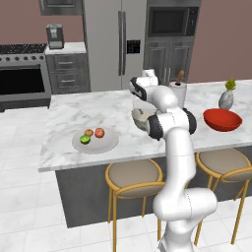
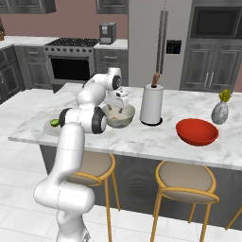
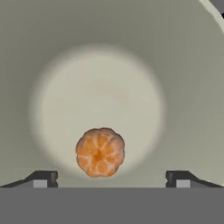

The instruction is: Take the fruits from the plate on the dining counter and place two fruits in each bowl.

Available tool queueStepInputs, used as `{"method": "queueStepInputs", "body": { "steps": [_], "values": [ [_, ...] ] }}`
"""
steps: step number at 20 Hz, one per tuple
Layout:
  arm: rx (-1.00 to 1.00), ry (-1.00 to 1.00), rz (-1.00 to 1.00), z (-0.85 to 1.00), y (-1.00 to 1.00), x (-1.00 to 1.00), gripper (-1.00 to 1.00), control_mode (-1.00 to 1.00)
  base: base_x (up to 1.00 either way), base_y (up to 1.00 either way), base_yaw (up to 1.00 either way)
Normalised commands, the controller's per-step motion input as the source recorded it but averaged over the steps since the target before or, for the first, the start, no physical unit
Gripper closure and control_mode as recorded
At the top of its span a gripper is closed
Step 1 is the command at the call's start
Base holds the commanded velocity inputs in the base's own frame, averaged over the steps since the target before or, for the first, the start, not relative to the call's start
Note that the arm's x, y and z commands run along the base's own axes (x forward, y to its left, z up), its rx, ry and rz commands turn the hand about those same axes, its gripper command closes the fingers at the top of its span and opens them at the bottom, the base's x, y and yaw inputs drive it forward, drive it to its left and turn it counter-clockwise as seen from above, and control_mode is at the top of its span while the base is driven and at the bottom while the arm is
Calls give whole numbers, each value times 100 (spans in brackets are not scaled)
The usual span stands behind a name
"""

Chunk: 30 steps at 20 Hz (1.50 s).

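Orange peeled fruit [image 3: 100, 152], segmented and round, on the beige-grey bowl [image 3: 175, 65] floor beneath the wide-open hand [image 3: 111, 178].

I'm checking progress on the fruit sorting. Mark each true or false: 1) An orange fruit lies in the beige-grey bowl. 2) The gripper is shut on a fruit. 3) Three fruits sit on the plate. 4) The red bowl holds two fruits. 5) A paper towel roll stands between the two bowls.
1) True: the orange fruit lies inside the beige-grey bowl.
2) False: the gripper is open above the fruit, its fingers apart.
3) True: three fruits sit on the plate.
4) False: the red bowl holds no fruit.
5) True: the paper towel roll stands between them.
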Motion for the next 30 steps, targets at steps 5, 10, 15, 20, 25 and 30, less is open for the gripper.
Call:
{"method": "queueStepInputs", "body": {
  "steps": [5, 10, 15, 20, 25, 30],
  "values": [
    [2, 0, 0, 40, 11, -70, -100, -100, 0, 0, 0],
    [2, 0, 0, 17, 32, -77, -100, -100, 0, 0, 0],
    [0, -2, 0, 5, 47, -83, -100, -100, 0, 0, 0],
    [0, -6, 0, 14, 45, -63, -100, -100, 0, 0, 0],
    [0, -7, 0, 14, 48, -36, -100, -100, 0, 0, 0],
    [0, -14, 0, 0, 54, -9, -100, -100, 0, 0, 0]
  ]
}}
